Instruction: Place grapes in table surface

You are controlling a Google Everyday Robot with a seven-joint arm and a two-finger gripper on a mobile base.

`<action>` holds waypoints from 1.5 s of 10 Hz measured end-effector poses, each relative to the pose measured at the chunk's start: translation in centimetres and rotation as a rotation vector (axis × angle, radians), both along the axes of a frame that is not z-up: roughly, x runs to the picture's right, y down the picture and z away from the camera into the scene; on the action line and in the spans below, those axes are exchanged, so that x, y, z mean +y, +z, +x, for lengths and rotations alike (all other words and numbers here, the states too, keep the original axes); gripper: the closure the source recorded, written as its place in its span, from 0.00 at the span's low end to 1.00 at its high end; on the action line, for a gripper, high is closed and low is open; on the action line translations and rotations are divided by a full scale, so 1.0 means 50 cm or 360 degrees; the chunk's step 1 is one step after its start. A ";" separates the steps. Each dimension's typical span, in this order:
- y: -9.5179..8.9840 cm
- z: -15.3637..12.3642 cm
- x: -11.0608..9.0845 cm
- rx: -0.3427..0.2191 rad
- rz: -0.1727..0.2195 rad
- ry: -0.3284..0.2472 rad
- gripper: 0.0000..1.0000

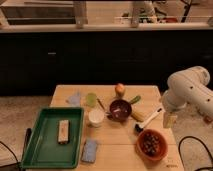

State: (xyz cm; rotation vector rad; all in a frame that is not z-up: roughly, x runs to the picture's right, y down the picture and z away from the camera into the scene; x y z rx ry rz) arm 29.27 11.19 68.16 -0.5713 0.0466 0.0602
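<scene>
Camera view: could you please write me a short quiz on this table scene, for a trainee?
1. True or false: the grapes lie in the orange bowl.
2. Where is the gripper? A) inside the purple bowl; B) by the table surface's right edge, near the orange bowl; C) out of view.
3. Which fruit stands behind the purple bowl?
Key: 1 true; 2 B; 3 the apple.
</scene>
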 end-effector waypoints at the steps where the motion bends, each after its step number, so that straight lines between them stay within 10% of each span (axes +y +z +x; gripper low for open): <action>1: -0.001 0.000 -0.001 0.0001 0.0002 -0.0001 0.20; 15: -0.029 0.014 0.165 -0.0098 -0.0087 -0.0169 0.20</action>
